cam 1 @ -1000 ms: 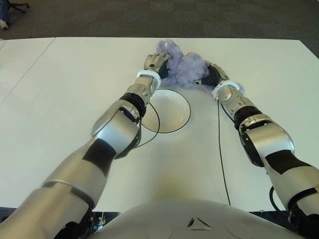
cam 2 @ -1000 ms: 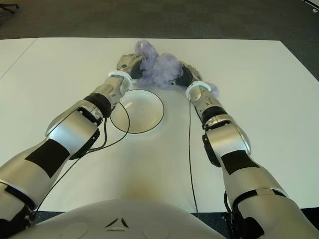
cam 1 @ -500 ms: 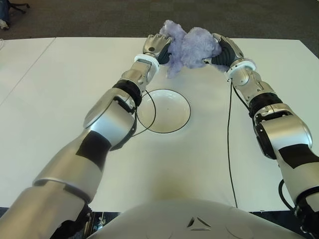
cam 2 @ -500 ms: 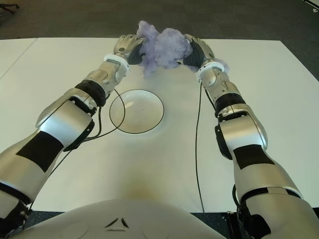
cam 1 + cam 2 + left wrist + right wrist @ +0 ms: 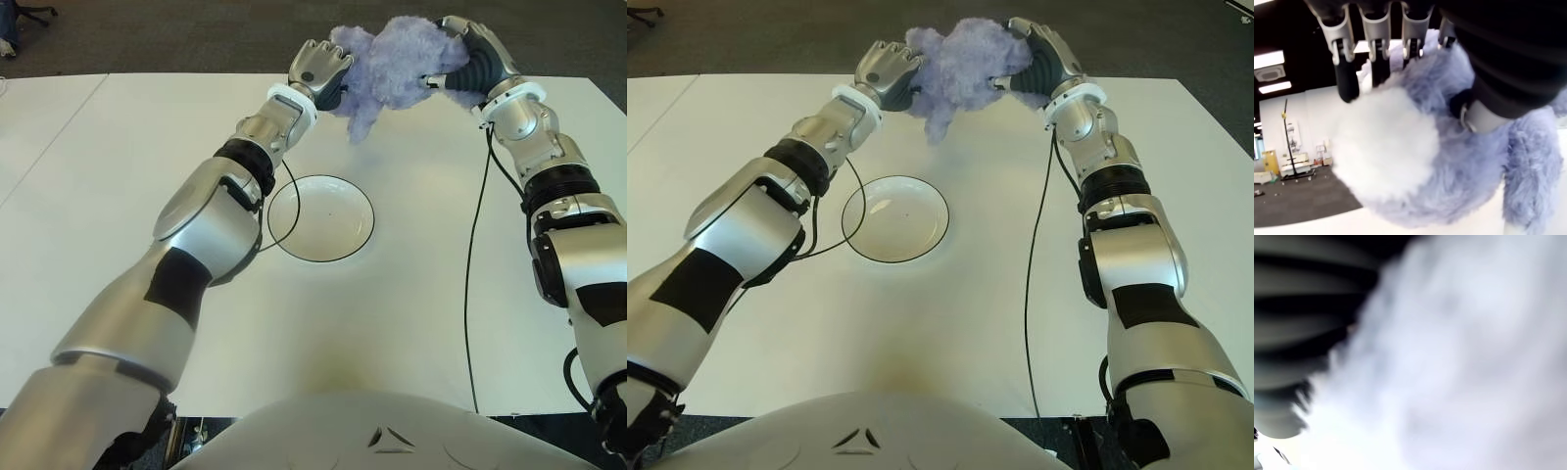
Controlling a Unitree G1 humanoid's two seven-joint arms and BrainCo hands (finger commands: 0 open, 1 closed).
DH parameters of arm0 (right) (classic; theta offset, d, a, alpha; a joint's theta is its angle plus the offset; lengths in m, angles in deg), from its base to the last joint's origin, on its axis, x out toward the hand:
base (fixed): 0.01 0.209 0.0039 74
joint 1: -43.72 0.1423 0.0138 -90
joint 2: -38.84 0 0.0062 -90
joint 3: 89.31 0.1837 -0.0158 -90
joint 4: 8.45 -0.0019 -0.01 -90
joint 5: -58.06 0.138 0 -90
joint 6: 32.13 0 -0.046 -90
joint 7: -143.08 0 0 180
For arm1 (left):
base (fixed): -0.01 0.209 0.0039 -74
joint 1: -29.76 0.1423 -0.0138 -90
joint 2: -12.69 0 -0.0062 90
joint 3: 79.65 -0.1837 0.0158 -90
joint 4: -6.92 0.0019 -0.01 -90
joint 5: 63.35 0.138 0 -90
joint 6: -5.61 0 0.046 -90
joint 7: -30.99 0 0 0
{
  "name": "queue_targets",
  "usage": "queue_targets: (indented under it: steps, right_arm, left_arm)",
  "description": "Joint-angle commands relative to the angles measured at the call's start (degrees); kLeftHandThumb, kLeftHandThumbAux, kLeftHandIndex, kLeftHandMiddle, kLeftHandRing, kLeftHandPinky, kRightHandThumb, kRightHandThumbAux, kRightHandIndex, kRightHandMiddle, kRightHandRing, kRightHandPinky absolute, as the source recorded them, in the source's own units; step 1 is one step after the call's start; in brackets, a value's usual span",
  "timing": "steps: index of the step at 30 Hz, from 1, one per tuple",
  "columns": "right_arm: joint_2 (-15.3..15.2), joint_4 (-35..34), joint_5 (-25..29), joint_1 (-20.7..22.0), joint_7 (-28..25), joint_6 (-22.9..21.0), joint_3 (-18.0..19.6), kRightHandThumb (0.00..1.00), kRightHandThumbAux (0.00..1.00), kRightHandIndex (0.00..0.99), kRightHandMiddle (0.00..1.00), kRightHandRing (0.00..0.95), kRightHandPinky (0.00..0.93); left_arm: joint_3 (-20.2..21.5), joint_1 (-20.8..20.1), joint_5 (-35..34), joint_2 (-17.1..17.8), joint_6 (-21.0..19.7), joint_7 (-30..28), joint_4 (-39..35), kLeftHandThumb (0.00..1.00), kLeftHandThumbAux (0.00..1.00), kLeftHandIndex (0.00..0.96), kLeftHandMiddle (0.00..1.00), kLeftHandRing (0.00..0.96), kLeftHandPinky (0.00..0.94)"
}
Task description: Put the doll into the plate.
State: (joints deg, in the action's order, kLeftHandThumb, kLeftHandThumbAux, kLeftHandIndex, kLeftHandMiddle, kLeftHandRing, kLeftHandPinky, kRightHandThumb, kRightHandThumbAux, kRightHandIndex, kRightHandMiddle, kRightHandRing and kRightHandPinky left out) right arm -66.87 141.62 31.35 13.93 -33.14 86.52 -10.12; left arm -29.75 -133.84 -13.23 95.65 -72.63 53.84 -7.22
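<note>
A fluffy purple doll [image 5: 387,70] hangs in the air above the far part of the white table [image 5: 118,196], held between both hands. My left hand [image 5: 318,73] presses on its left side with curled fingers [image 5: 1344,63], and my right hand [image 5: 470,59] clasps its right side. One limb of the doll dangles downward. The white plate [image 5: 321,218] with a dark rim sits on the table below and nearer to me, with nothing in it. The right wrist view is filled by the doll's fur [image 5: 1459,357].
Thin black cables [image 5: 468,284] run along both arms over the table. Dark carpet [image 5: 196,34] lies beyond the table's far edge. A second white table [image 5: 29,127] adjoins on the left.
Both hands have lifted the doll up off the table, rising and moving away from me. The plate has not moved.
</note>
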Motion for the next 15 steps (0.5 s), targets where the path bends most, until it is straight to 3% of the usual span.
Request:
queue_targets:
  steps: [1,9,15]
  right_arm:
    - [-1.9,-2.2,2.2,3.5,-1.5,-1.5,2.1,0.723,0.707,0.441,0.837,0.847,0.864]
    - [-2.9,-6.7,2.2,2.6,-4.1,-2.8,3.1,0.718,0.709,0.441,0.848,0.86,0.856]
    - [-3.5,-14.9,3.2,-1.9,-7.0,-4.2,4.7,0.717,0.71,0.441,0.852,0.862,0.86]
  left_arm:
    - [-1.8,0.6,1.7,1.2,0.7,-0.6,0.3,0.95,0.648,0.395,0.509,0.527,0.681]
    - [-3.3,-0.6,2.4,1.9,0.1,1.0,-0.6,0.948,0.65,0.388,0.512,0.533,0.713]
    - [-4.8,-0.9,3.7,4.1,1.2,3.9,-3.5,0.948,0.65,0.387,0.512,0.534,0.716]
